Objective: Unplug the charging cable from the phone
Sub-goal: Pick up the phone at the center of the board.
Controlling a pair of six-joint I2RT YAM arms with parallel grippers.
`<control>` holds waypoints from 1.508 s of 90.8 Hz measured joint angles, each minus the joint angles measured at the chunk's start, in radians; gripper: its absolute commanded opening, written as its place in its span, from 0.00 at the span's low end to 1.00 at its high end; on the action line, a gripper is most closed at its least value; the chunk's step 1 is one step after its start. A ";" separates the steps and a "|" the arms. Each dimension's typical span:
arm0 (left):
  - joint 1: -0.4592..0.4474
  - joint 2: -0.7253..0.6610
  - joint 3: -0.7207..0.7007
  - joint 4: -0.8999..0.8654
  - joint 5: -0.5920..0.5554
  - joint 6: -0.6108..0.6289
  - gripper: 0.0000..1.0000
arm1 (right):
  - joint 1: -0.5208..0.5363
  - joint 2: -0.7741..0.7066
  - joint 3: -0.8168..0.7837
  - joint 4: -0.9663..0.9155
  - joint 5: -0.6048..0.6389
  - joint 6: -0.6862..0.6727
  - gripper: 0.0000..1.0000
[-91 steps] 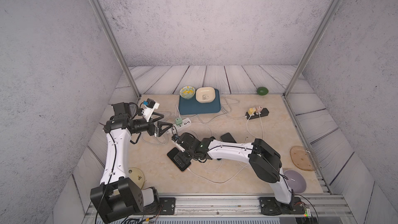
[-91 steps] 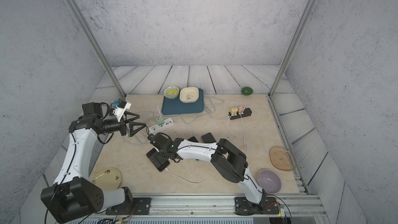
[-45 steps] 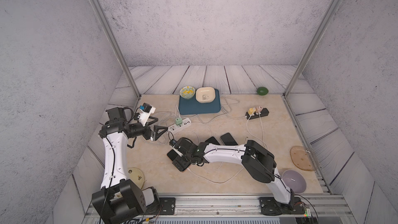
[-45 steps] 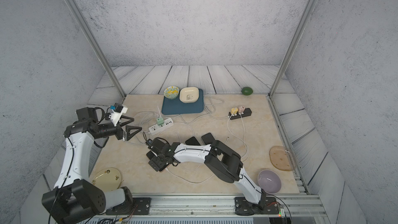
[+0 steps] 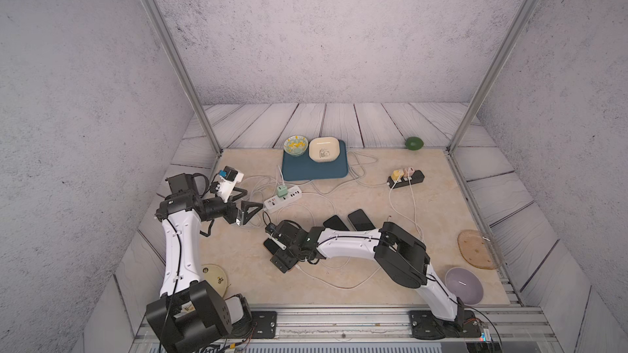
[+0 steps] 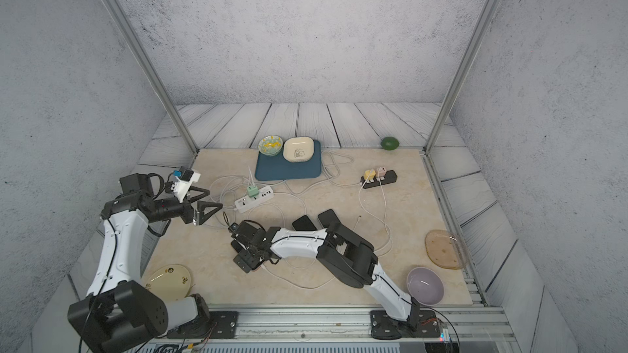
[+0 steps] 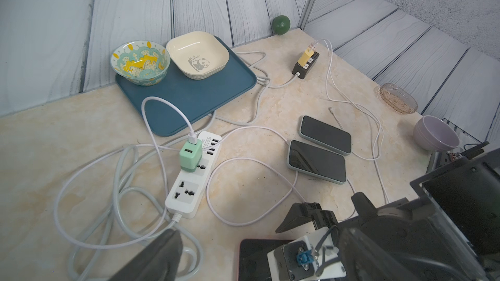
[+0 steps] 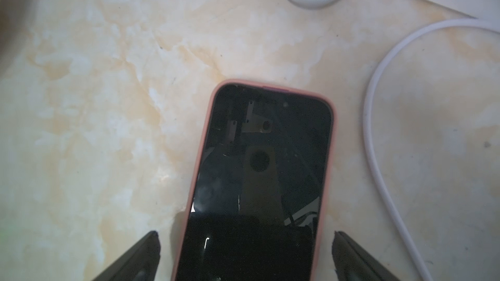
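Your right gripper (image 8: 246, 235) low over the phone (image 8: 267, 158), jaws apart either side of it, your left gripper (image 5: 245, 202) spread wide, left of the strip (image 5: 283, 198).

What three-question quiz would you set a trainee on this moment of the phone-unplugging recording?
1. True or false: the right pincer stands open, with one finger on each side of the pink-cased phone.
2. The green adapter is plugged into: A the white power strip; B a wall socket; C nothing.
3. Fill in: the left pincer holds ____.
Key: 1 true; 2 A; 3 nothing.
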 measured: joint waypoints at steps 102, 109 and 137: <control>0.002 0.006 0.000 0.003 0.056 -0.004 0.98 | -0.056 -0.113 -0.090 -0.031 0.086 0.029 0.51; 0.002 0.006 0.000 0.005 0.070 -0.016 0.98 | -0.089 -0.161 -0.116 -0.020 0.063 0.046 0.50; 0.001 0.006 0.000 0.053 0.139 -0.118 0.98 | -0.210 -0.321 -0.266 0.082 -0.036 0.117 0.48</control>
